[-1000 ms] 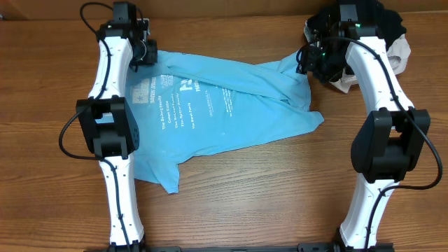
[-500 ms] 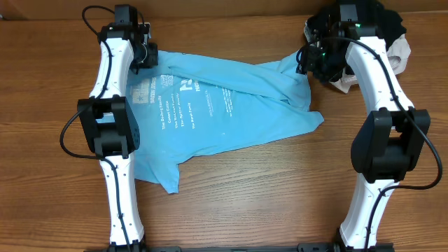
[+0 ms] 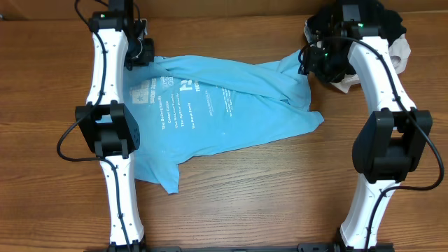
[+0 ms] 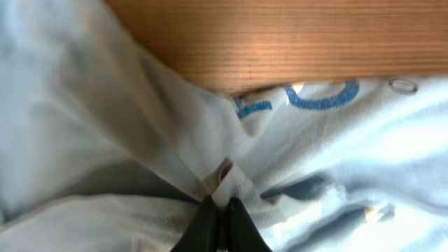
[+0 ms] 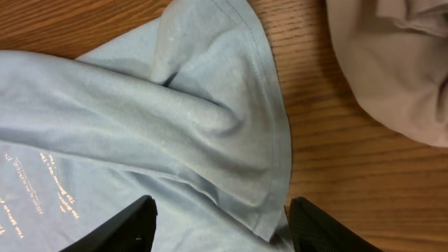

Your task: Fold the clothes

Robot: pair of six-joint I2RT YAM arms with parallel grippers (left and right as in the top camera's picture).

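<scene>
The sky-blue T-shirt (image 3: 217,112) with white printed text lies spread and wrinkled across the middle of the table. My left gripper (image 3: 143,54) is at the shirt's far left corner, shut on a pinch of its fabric (image 4: 231,183). My right gripper (image 3: 309,59) is open over the shirt's far right corner, and the hem (image 5: 276,140) lies between its fingers (image 5: 220,220). The red-pink logo does not show.
A beige garment (image 3: 400,56) and a black garment (image 3: 388,21) lie at the far right corner, behind my right arm; the beige one also shows in the right wrist view (image 5: 392,63). Bare wood table (image 3: 245,196) lies in front of the shirt.
My left gripper has risen a little, lifting the shirt's corner. My right gripper has stayed in place.
</scene>
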